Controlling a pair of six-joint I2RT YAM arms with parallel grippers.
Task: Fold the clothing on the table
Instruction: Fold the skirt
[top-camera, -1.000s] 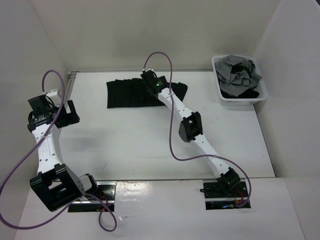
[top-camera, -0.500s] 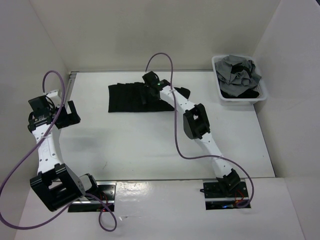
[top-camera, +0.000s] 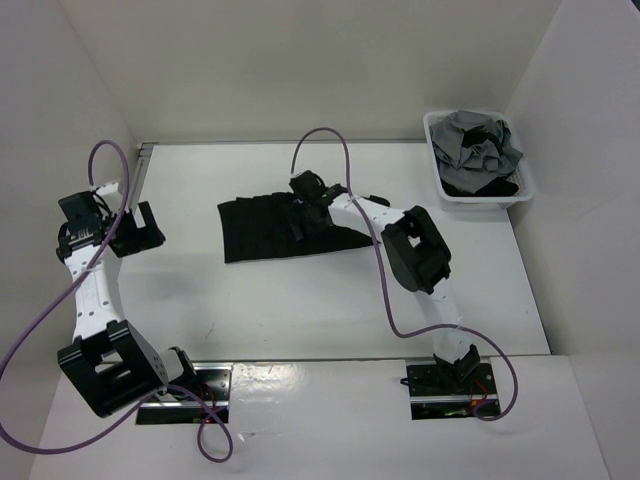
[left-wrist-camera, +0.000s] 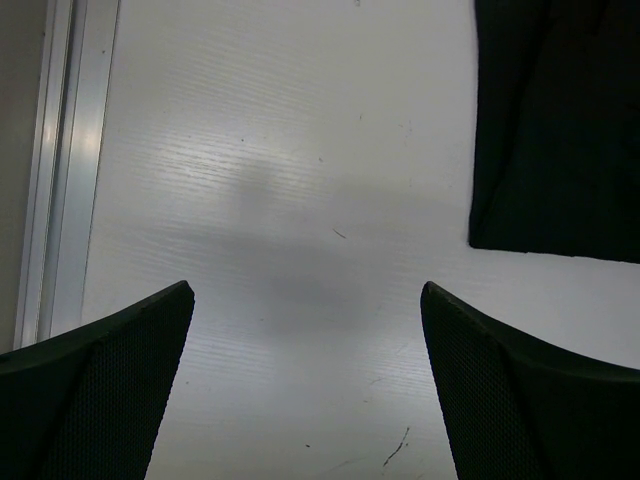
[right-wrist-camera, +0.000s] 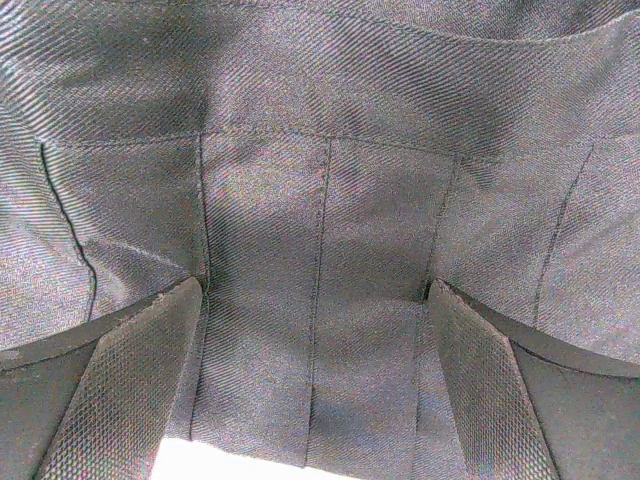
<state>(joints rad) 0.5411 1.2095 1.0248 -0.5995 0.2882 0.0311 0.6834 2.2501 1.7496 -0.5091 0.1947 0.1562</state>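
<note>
The right gripper (top-camera: 304, 212) stands with its jaws wide apart, pointing down onto the clothing (top-camera: 272, 231) just right of the frame's centre in the top view. In its wrist view the right gripper (right-wrist-camera: 312, 300) shows both fingers (right-wrist-camera: 120, 390) spread to the lower corners, and the black clothing (right-wrist-camera: 320, 180) fills nearly everything between and above them. The cloth's stitched ribs run up the picture, with only a sliver of white at the bottom edge. No fold is pinched between the fingers, and whether the tips press on the cloth cannot be told. From there the clothing spreads out as a flat dark shape, mostly to the left of this gripper, on the table (top-camera: 280, 300). The left gripper (top-camera: 140, 228) hangs at the left edge of the top view, also with jaws apart and empty — well apart from the clothing. In its own view the left gripper (left-wrist-camera: 305, 300) frames bare table (left-wrist-camera: 280, 150), with a corner of the clothing (left-wrist-camera: 560, 120) in the upper right and a metal rail (left-wrist-camera: 60, 150) down the left side. A white basket (top-camera: 441, 172) holding a grey garment (top-camera: 475, 140) sits at the upper right of the top view — clear of both grippers.
</note>
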